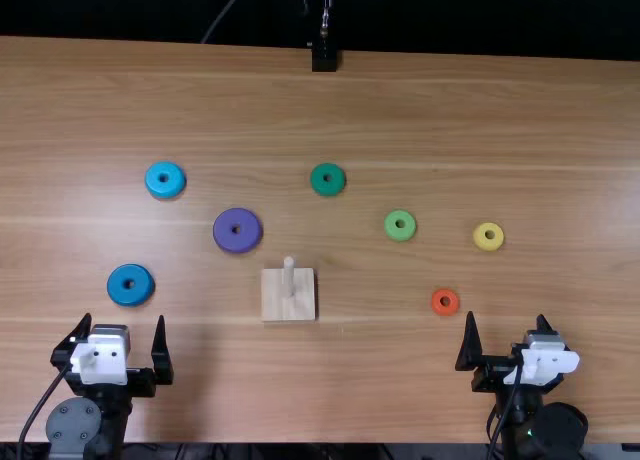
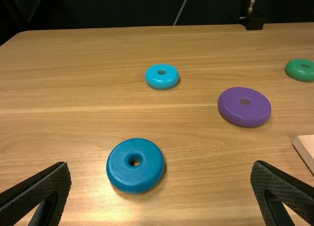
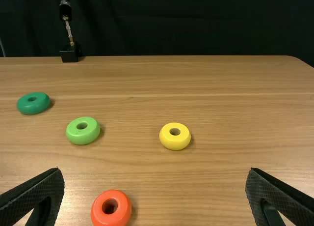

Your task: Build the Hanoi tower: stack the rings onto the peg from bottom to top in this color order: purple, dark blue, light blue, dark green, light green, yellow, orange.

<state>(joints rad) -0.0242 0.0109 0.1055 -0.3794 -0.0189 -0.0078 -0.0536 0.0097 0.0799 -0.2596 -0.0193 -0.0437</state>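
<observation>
Left pincer (image 1: pixel 123 322), lower left of top view: wide, empty. Right pincer (image 1: pixel 506 318), lower right: likewise. Purple ring (image 1: pixel 224 236) due first, in your inspector's judgement: flat, left of centre, up and right from left pincer, which is nearer arm's. Round, no long axis. Peg (image 1: pixel 288 278) upright, below and right of ring. Advise you clear dark blue ring (image 1: pixel 117 288), just above left pincer.

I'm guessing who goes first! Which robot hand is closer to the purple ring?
Left. The left gripper is on the robot's side of the purple ring, off to its left. The right gripper is much farther away, to the ring's right, beyond the peg's base.
</observation>
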